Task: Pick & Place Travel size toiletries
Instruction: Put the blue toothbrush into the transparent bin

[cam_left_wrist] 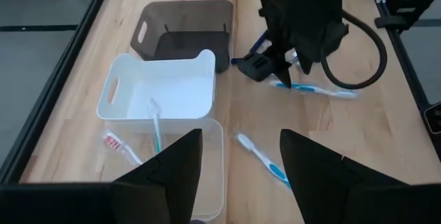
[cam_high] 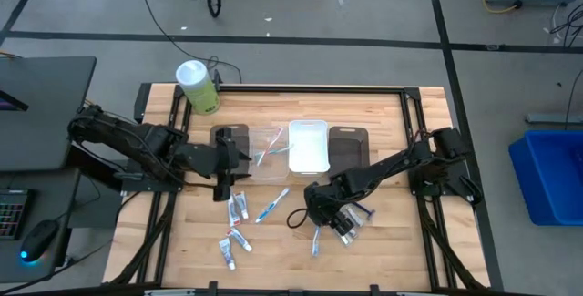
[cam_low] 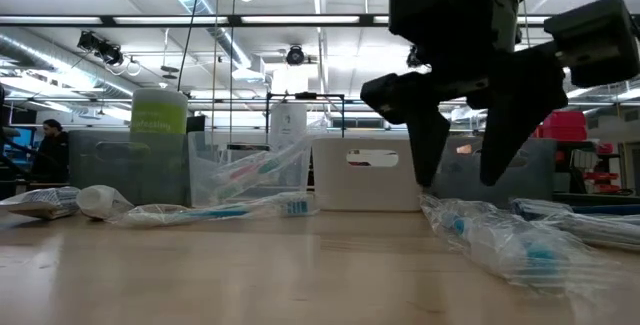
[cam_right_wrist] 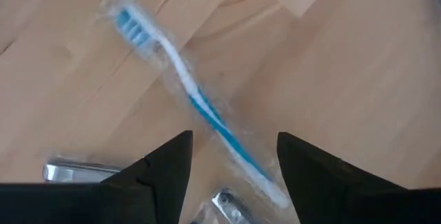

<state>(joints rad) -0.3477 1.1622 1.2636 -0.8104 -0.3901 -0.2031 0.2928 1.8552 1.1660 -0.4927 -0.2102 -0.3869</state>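
Observation:
A wrapped blue-white toothbrush (cam_right_wrist: 200, 107) lies flat on the table, right below my right gripper (cam_right_wrist: 234, 145). That gripper is open and hangs just above the toothbrush (cam_high: 316, 239), one finger on each side, touching nothing. A second wrapped toothbrush (cam_high: 271, 205) and four small toothpaste tubes (cam_high: 237, 209) lie on the wood nearer the left. My left gripper (cam_left_wrist: 241, 141) is open and held high by the clear tray (cam_left_wrist: 207, 182), in which a blue-white toothbrush (cam_left_wrist: 155, 124) and a red one (cam_left_wrist: 117, 145) lie.
A dark tray (cam_high: 230, 141), the clear tray (cam_high: 266, 150), a white tray (cam_high: 308, 144) and another dark tray (cam_high: 348, 146) stand in a row at the back. A green-white canister (cam_high: 198, 86) stands at the far left corner. Small silvery items (cam_right_wrist: 69, 171) lie beside the right gripper.

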